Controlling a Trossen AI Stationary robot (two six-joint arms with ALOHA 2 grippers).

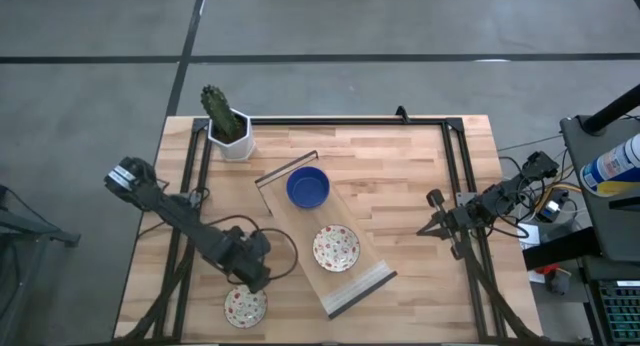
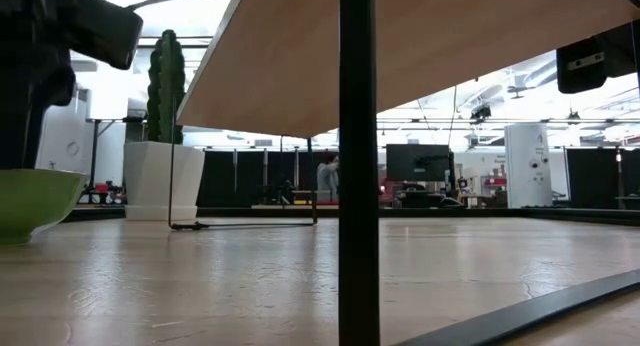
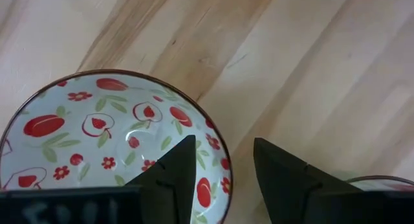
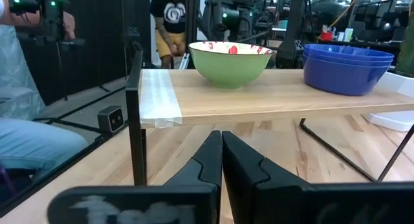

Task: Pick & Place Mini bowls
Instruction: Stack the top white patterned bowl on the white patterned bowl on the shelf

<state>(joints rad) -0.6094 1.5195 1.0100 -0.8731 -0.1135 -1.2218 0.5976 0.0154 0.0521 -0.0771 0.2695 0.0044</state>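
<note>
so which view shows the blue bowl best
The high view: the blue bowl shows whole from above, on the raised board. The right wrist view shows its side, seemingly stacked. The low and left wrist views miss it.

robotics lab/workshop | open hall w/ monitors; dark partitions; person at benches; concrete floor

Left claw agape, right claw closed

Glossy glazed ceramic floral bowl on smooth pale matt wood table, beside matt black plastic pincer fingers.
</note>
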